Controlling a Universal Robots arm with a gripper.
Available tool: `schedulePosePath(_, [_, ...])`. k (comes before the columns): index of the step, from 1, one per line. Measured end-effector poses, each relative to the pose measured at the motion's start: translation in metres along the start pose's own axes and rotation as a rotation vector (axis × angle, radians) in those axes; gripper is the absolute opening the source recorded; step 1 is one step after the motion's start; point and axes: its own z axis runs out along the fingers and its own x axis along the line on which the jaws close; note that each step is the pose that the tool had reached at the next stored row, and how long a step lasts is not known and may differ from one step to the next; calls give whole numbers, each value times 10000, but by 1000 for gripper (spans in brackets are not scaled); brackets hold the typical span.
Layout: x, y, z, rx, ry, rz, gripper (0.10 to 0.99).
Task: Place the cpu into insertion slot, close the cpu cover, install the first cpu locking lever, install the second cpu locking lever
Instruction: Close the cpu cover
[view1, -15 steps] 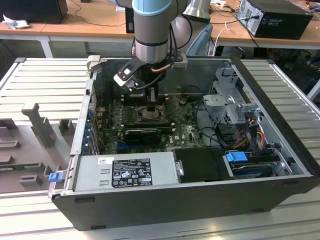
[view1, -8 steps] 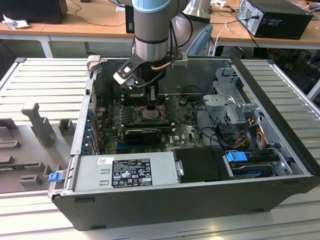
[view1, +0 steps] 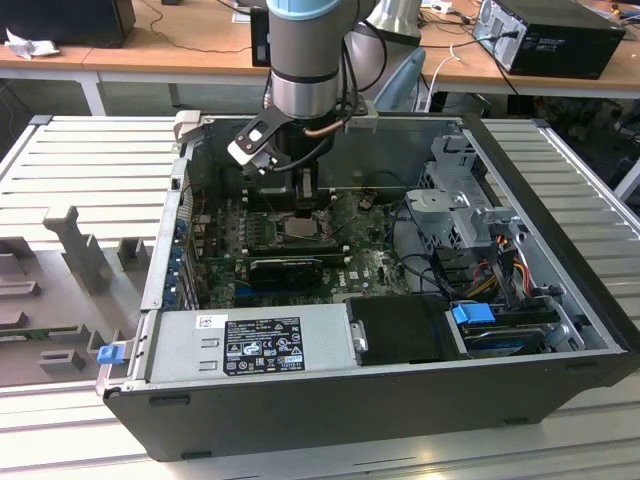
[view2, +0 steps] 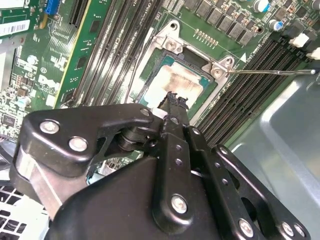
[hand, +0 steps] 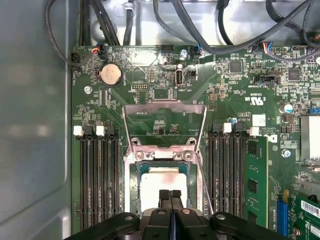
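Gripper (hand: 170, 196): closed together, empty, tips over the cpu (hand: 160, 185) seated in its insertion slot (hand: 192, 185).
Cpu cover (hand: 165, 106): swung open.
Care: likely cover-closing; press frame, spare chip.

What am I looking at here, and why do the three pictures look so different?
A robot arm reaches into an open computer case lying on its side. The exterior view comes from a camera off the arm; both wrist views come from cameras riding on it, behind its black gripper. The gripper is shut, holding nothing. By its tips the cpu lies in the insertion slot on the green motherboard. The cpu cover is flipped open.
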Motion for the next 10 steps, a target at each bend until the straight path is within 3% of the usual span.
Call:
schedulePosePath(6, [-26,40,-2,8,36,2,106])
schedulePosePath(10, [-25,43,-70,7,38,2,106])
